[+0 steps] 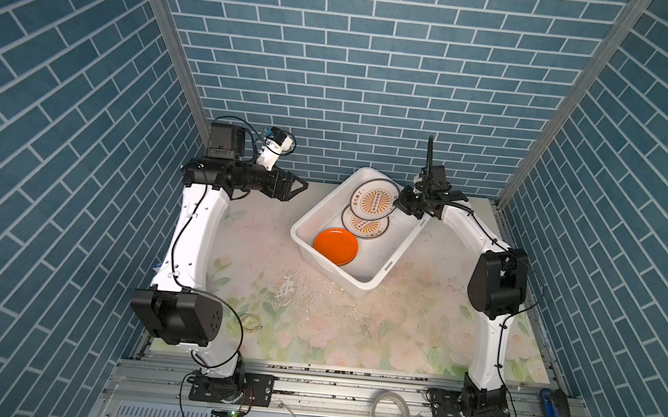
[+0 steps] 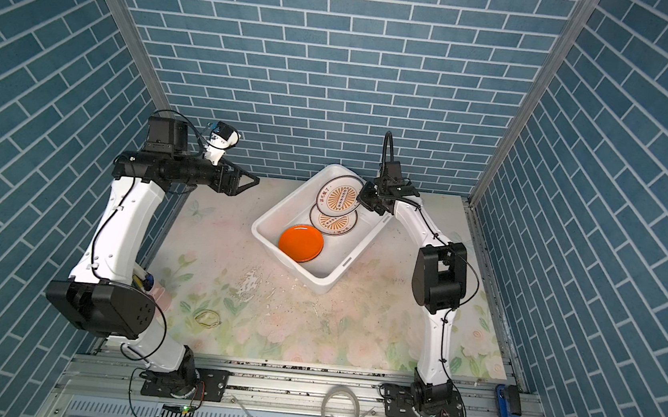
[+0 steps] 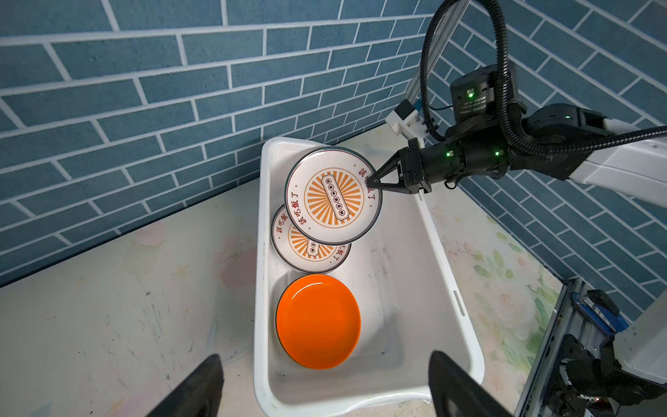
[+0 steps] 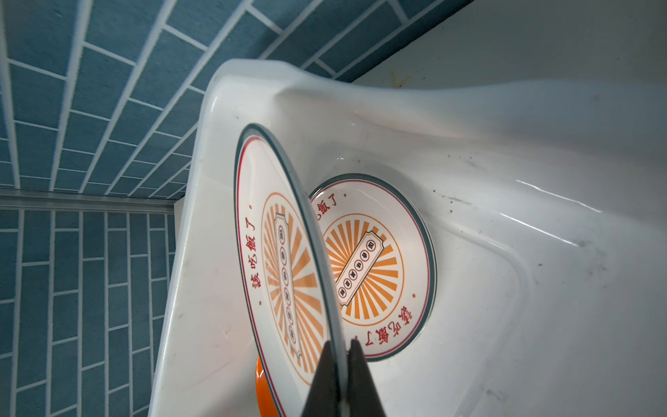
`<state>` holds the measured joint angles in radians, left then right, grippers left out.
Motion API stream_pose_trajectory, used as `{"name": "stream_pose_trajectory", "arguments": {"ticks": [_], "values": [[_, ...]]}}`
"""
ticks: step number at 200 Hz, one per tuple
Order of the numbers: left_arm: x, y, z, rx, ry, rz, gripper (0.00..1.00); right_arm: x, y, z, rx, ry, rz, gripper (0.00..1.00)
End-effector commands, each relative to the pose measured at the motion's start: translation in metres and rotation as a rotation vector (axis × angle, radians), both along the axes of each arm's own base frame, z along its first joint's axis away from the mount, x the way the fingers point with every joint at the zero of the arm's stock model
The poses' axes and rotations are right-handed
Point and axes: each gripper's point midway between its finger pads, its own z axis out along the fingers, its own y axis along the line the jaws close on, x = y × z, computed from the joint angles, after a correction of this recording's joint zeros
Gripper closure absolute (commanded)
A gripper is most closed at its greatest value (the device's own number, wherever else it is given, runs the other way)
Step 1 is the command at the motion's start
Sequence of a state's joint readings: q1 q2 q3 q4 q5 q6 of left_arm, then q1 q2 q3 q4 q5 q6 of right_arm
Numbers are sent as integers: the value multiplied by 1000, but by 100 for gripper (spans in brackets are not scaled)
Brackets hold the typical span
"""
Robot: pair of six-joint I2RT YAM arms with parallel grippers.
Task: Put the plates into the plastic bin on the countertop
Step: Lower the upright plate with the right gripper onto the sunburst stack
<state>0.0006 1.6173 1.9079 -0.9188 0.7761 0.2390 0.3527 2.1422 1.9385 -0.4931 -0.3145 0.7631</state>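
Right wrist view: sunburst plate (image 4: pixel 285 252) tilted, edge-on

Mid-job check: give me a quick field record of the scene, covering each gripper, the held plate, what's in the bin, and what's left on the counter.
right gripper: shut on the rim of the held sunburst plate
held sunburst plate: tilted, above the bin's far end, not yet resting flat
left gripper: open, empty, left of the bin and apart from it
plastic bin: holds a second sunburst plate lying flat and an orange plate topping a small stack at the near end
countertop: no plates visible outside the bin
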Motion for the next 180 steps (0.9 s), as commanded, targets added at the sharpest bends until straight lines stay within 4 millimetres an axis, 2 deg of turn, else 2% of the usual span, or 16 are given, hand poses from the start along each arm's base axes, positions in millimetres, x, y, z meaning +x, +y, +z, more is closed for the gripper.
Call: {"name": "stream_pose_trajectory", "arguments": {"ticks": [1,75,142,144,147,180], "values": [[-10,-4,14,-28,-36,-14,10,6,6,10,25,-8,-25,100],[-14,-4,7,-36,-15,-9,10,6,15,-8,49,31,-33,100],[-16,-3,3,-36,-6,-2,10,2,17,-15,60,65,-60,100],[-16,-3,4,-36,-9,-2,10,3,17,-28,52,86,-61,100],[-16,-3,3,-35,-7,-3,10,4,17,-32,50,94,-61,100],[-17,-3,4,-35,-9,-3,10,1,19,-39,40,109,-63,100]]}}
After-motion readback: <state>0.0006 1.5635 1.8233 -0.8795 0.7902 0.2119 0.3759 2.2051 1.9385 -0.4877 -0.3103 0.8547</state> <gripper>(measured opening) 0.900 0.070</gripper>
